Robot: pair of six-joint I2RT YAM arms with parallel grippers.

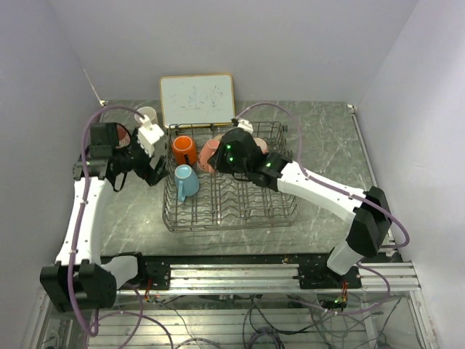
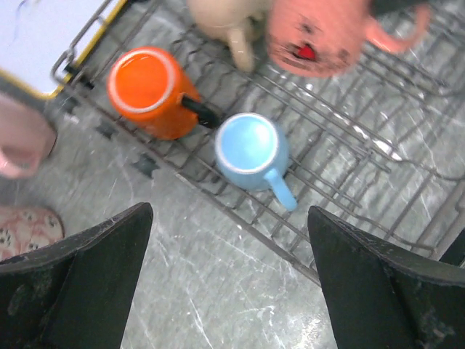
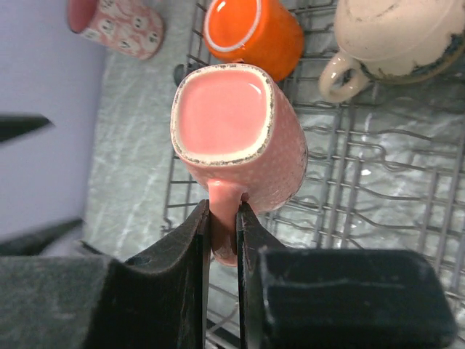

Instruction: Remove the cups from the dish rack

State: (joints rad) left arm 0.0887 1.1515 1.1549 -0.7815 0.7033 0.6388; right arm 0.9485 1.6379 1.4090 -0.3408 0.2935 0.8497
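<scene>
- The right end effector (image 3: 223, 218) is clamped on the handle of the pink mug (image 3: 232, 123), which is held over the dish rack (image 1: 240, 211).
- The left end effector (image 2: 229, 233) is spread apart above the tabletop (image 1: 327, 145), just beside the rack.
- The orange mug (image 1: 183, 149), light blue mug (image 1: 185, 180) and beige mug (image 3: 396, 36) are seated in the rack.
</scene>
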